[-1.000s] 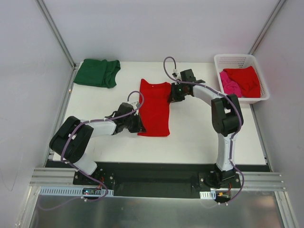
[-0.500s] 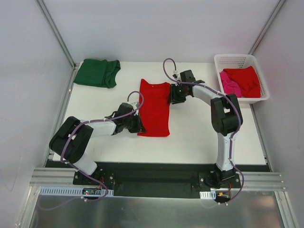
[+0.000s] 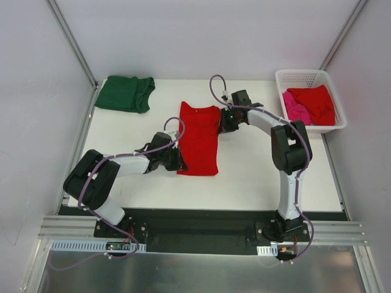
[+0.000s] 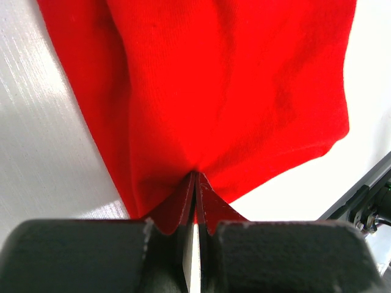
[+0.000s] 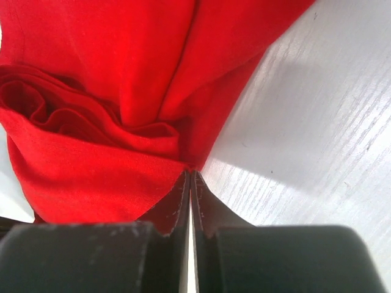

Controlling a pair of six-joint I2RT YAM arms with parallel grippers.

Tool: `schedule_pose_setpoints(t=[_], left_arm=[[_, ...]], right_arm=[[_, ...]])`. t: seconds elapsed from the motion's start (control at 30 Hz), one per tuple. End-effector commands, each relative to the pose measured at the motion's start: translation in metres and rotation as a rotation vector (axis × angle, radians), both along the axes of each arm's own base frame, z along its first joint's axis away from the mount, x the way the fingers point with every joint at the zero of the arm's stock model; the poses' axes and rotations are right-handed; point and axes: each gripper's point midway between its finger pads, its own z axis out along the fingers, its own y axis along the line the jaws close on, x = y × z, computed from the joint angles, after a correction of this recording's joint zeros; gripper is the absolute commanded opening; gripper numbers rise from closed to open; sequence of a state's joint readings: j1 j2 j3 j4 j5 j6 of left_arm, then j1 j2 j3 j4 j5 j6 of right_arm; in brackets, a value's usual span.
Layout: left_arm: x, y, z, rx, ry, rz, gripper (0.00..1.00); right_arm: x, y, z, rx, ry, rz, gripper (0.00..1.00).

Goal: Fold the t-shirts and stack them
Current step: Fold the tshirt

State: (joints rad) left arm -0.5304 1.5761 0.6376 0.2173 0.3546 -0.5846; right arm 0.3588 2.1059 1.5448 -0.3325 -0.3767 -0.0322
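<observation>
— Right gripper has re-closed, pinching the red t-shirt by its side edge; left gripper pinches the hem, cloth spreading ahead of both fingertips
— Progress?
— Only the green t-shirt looks folded; spare t-shirts wait in the basket

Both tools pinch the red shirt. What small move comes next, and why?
Probably open both grippers: the left tool grips the near-left edge of the red t-shirt, the right tool its far-right edge, and the cloth lies flat on the table, so it can be let go.
</observation>
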Motion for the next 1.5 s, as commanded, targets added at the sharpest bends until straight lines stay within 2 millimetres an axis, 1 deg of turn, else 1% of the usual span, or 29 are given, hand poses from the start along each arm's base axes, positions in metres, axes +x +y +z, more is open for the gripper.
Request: schedule_pose_setpoints(t=[0.0, 0.33, 0.4, 0.47, 0.5, 0.53, 0.57, 0.6, 0.67, 0.8, 0.83, 0.87, 0.9, 0.93, 1.0, 1.03, 1.07, 1.1, 1.13, 1.17, 1.2, 1.23, 1.27, 1.33, 1.37, 1.4, 1.43, 1.47], left_arm=[[-0.029, 0.023, -0.029, 0.122, 0.108, 0.005, 0.0], [-0.032, 0.025, -0.03, 0.124, 0.11, 0.006, 0.0], [-0.032, 0.025, -0.03, 0.125, 0.112, 0.007, 0.0], [-0.032, 0.025, -0.03, 0.124, 0.112, 0.005, 0.0], [-0.032, 0.025, -0.03, 0.125, 0.112, 0.006, 0.0], [-0.032, 0.025, -0.03, 0.126, 0.111, 0.004, 0.0], [-0.032, 0.025, -0.03, 0.125, 0.11, 0.002, 0.0], [-0.031, 0.025, -0.029, 0.124, 0.108, 0.006, 0.0], [-0.031, 0.025, -0.028, 0.124, 0.105, 0.005, 0.0], [-0.03, 0.022, -0.02, 0.103, 0.087, 0.0, 0.0], [-0.03, 0.021, -0.014, 0.089, 0.072, -0.003, 0.0], [-0.03, 0.021, -0.011, 0.083, 0.063, -0.003, 0.0], [-0.03, 0.021, -0.006, 0.072, 0.054, -0.003, 0.0], [-0.029, 0.019, 0.005, 0.053, 0.023, -0.004, 0.01], [-0.03, 0.019, 0.015, 0.036, -0.004, -0.004, 0.14], [-0.029, 0.019, 0.028, 0.015, -0.044, -0.003, 0.25], [-0.029, 0.019, 0.034, 0.007, -0.059, -0.002, 0.65], [-0.031, 0.02, 0.04, 0.001, -0.07, -0.004, 0.86], [-0.03, 0.019, 0.052, -0.018, -0.103, -0.009, 0.99], [-0.031, 0.019, 0.057, -0.026, -0.114, -0.015, 0.99], [-0.033, 0.019, 0.062, -0.032, -0.12, -0.02, 0.99], [-0.034, 0.018, 0.072, -0.049, -0.148, -0.022, 0.99], [-0.034, 0.018, 0.076, -0.055, -0.163, -0.022, 0.99], [-0.043, 0.026, 0.076, -0.039, -0.153, -0.016, 0.99], [-0.044, 0.031, 0.071, -0.019, -0.155, -0.003, 0.99], [-0.046, 0.034, 0.068, -0.011, -0.156, 0.004, 0.99], [-0.051, 0.038, 0.059, 0.004, -0.141, 0.01, 0.99], [-0.054, 0.04, 0.054, 0.013, -0.131, 0.009, 0.99]], right_arm=[[0.012, 0.006, 0.031, 0.039, -0.079, -0.001, 0.01], [0.033, 0.008, 0.037, 0.028, -0.116, -0.037, 0.01], [0.037, 0.008, 0.041, 0.03, -0.13, -0.04, 0.01], [0.038, 0.009, 0.041, 0.028, -0.131, -0.04, 0.07], [0.039, 0.008, 0.04, 0.023, -0.132, -0.043, 0.13], [0.039, 0.007, 0.04, 0.02, -0.131, -0.045, 0.28], [0.039, 0.007, 0.039, 0.017, -0.129, -0.047, 0.34], [0.038, 0.005, 0.04, 0.012, -0.133, -0.051, 0.36], [0.036, 0.002, 0.04, 0.002, -0.134, -0.056, 0.4], [0.027, -0.014, 0.05, -0.05, -0.162, -0.1, 0.42], [0.016, -0.02, 0.053, -0.059, -0.159, -0.107, 0.42], [0.011, -0.022, 0.059, -0.057, -0.166, -0.111, 0.43], [0.004, -0.024, 0.059, -0.059, -0.16, -0.111, 0.43], [-0.009, -0.028, 0.065, -0.057, -0.164, -0.114, 0.43], [-0.024, -0.032, 0.065, -0.07, -0.161, -0.112, 0.43], [-0.037, -0.037, 0.07, -0.071, -0.168, -0.112, 0.43], [-0.043, -0.038, 0.071, -0.072, -0.167, -0.11, 0.43], [-0.051, -0.037, 0.074, -0.058, -0.156, -0.122, 0.44], [-0.058, -0.036, 0.075, -0.054, -0.152, -0.116, 0.44], [-0.068, -0.034, 0.078, -0.048, -0.154, -0.107, 0.44], [-0.076, -0.035, 0.077, -0.052, -0.141, -0.106, 0.44], [-0.082, -0.033, 0.077, -0.051, -0.132, -0.101, 0.44], [-0.096, -0.029, 0.079, -0.045, -0.129, -0.083, 0.44], [-0.111, -0.025, 0.079, -0.043, -0.118, -0.074, 0.44], [-0.122, -0.018, 0.077, -0.046, -0.11, -0.054, 0.44], [-0.131, -0.018, 0.074, -0.046, -0.096, -0.062, 0.44], [-0.138, -0.016, 0.071, -0.044, -0.082, -0.062, 0.44], [-0.147, -0.009, 0.069, -0.034, -0.069, -0.049, 0.45]])
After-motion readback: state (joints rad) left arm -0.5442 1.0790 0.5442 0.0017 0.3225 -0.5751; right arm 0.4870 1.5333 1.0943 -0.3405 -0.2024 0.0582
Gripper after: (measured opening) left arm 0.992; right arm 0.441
